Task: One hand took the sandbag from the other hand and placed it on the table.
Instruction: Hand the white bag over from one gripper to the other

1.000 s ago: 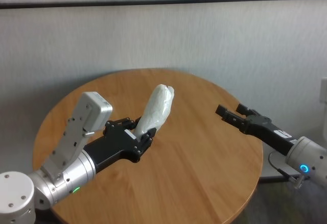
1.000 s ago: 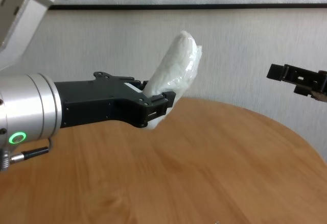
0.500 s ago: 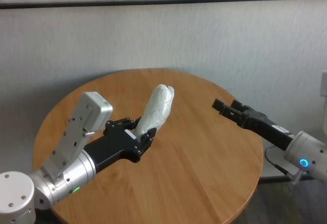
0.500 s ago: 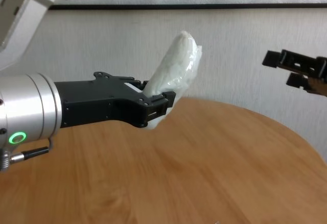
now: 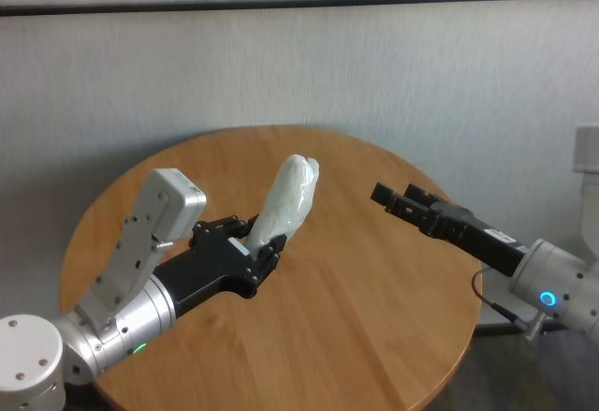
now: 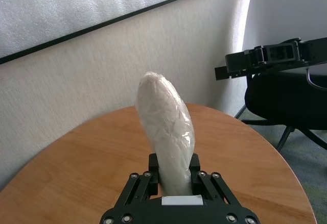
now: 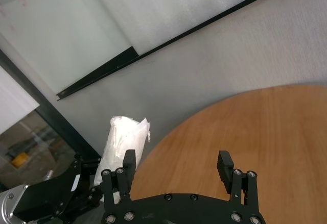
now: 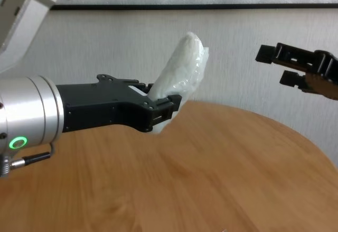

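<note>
Hiding sandbag's [image 5: 285,200] base, left gripper [image 5: 251,252] clamped

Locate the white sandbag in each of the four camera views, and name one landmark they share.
Head view: sandbag, left of centre, tilted.
Left wrist view: centre, rising from the left gripper.
Right wrist view: lower left.
Chest view: upper centre.
Shared landmark: the round wooden table.

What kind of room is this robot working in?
Probably an office or lab corner: a round wooden table, a plain pale wall with a dark rail, and a black office chair beside it.
</note>
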Available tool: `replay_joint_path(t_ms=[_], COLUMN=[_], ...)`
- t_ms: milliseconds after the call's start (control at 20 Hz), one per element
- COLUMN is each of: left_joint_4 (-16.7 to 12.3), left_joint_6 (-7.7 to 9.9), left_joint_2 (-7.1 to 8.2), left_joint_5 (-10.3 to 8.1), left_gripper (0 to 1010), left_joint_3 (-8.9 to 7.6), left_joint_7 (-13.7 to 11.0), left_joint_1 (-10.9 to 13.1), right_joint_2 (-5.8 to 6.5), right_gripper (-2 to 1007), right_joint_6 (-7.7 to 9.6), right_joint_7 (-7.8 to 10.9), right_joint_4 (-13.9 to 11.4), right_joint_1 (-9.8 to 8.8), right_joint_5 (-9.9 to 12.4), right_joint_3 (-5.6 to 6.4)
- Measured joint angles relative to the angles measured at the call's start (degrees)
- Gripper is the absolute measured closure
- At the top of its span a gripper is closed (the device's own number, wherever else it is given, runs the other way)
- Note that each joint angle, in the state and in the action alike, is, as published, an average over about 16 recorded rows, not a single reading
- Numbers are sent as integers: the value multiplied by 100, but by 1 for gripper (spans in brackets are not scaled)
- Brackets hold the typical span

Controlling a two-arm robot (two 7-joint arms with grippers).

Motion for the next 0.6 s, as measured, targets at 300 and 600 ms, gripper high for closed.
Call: replay_joint_path(t_ms=[300,600], left_joint_4=[0,0], left_joint_6=[0,0], left_joint_2=[0,0], left_joint_5=[0,0], left_gripper=[650,650], left_joint_3=[0,0], left_joint_7=[0,0], left_joint_1=[0,0], right_joint_2=[32,55], right_gripper=[4,4], right_joint_6=[48,73], right_joint_7=[-13,-19], right_joint_4=[-77,-133], right_joint_1=[38,95], right_joint_5=[103,165], right_joint_3=[-149,-320])
